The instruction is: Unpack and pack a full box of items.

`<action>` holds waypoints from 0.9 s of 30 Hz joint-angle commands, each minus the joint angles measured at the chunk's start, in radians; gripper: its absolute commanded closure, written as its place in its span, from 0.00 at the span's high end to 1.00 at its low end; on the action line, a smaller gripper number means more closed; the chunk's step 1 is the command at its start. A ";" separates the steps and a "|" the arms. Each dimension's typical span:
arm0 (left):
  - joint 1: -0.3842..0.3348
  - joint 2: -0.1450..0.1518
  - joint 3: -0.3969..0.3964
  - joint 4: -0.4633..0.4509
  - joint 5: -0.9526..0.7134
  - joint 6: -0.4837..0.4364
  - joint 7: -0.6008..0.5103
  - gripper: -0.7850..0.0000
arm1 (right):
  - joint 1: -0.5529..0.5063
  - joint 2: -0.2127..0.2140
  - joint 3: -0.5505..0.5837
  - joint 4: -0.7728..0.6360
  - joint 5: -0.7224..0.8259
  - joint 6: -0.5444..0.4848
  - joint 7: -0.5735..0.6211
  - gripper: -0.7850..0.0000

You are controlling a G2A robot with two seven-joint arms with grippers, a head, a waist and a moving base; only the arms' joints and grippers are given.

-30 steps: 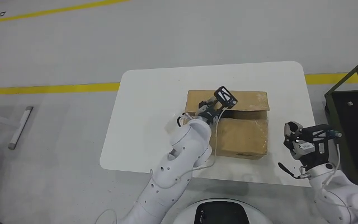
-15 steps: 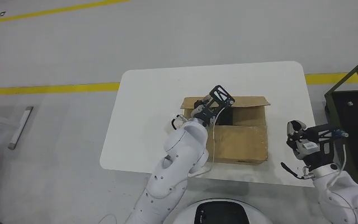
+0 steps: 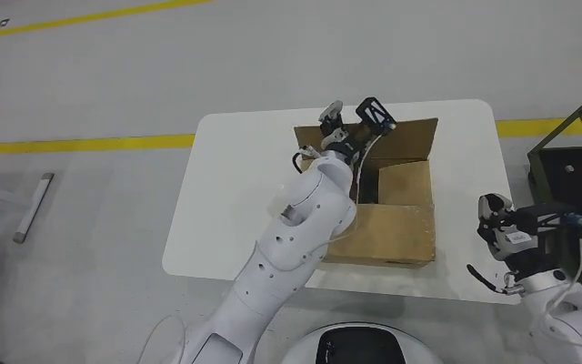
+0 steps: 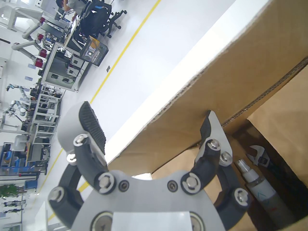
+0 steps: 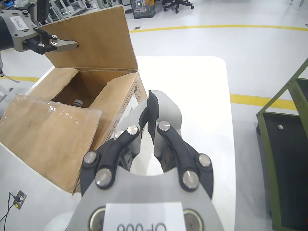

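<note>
The cardboard box sat right of centre on the white bench, far flap raised, with an adjustable wrench inside. The left hand was spread astride that flap's edge. The right hand, pressed together, hovered by the bench's right edge.

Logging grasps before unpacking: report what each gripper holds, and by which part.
Nothing is held. The left gripper has jaws open astride the far flap, unclamped; the right gripper is shut, empty, beside the box.
</note>
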 commanded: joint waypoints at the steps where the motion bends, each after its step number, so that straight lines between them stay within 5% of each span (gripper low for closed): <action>1: -0.017 -0.014 0.017 0.043 0.003 0.043 -0.028 1.00 | -0.004 0.000 0.011 -0.006 0.002 -0.001 0.002 0.00; 8: -0.048 -0.045 0.069 0.165 0.028 0.069 -0.004 1.00 | -0.011 0.000 0.039 -0.018 0.012 -0.006 0.015 0.00; 17: -0.080 -0.076 0.067 0.211 0.014 0.091 -0.003 1.00 | -0.008 -0.001 0.047 -0.030 0.018 -0.005 0.030 0.00; 22: -0.078 -0.083 0.034 0.185 -0.015 0.096 -0.015 1.00 | -0.002 -0.002 0.039 -0.026 0.031 -0.003 0.025 0.00; 27: -0.030 -0.073 -0.055 0.042 -0.093 0.075 -0.067 1.00 | 0.012 -0.006 0.047 -0.014 0.137 -0.021 -0.012 0.00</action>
